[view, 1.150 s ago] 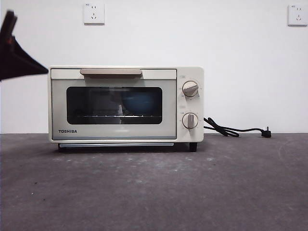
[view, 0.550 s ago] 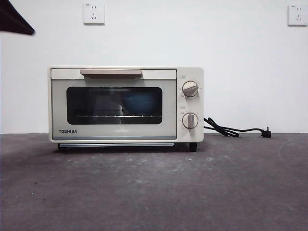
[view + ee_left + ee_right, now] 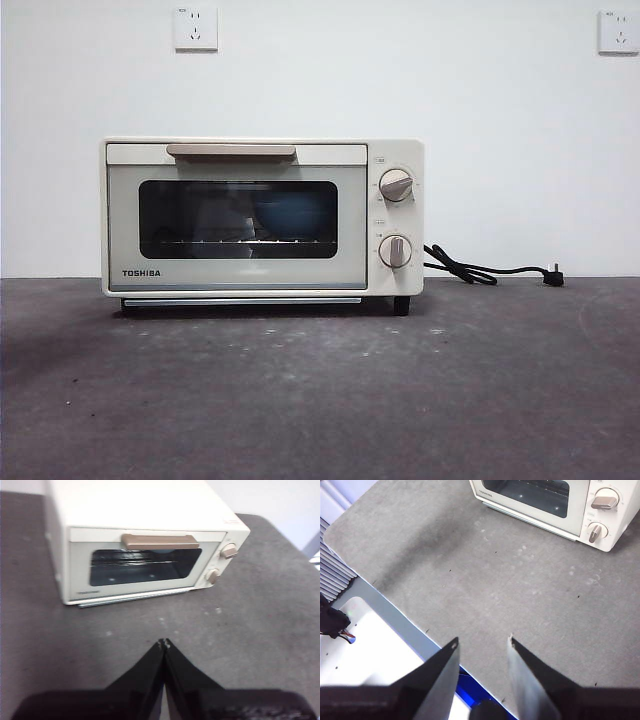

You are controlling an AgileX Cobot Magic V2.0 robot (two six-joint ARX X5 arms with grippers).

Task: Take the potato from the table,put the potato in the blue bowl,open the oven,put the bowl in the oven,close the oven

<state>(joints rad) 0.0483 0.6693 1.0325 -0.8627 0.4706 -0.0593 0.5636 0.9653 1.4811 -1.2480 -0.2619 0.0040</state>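
The left gripper (image 3: 164,641) is seen with its fingers pressed together on nothing, held above the bare desk (image 3: 250,630) in front of the oven (image 3: 145,555), while the right gripper (image 3: 482,642) is held high over the desk edge with its fingers spread apart and empty. The oven door is shut, and the blue bowl (image 3: 293,212) can only dimly be made out through the dark glass, on the rack. The potato can't be picked out at all, so presumably hidden in the bowl.

- A plain white wall (image 3: 480,120) stands behind.
- Two white wall sockets (image 3: 195,28) sit high on it, well apart.
- Even, soft light throughout.
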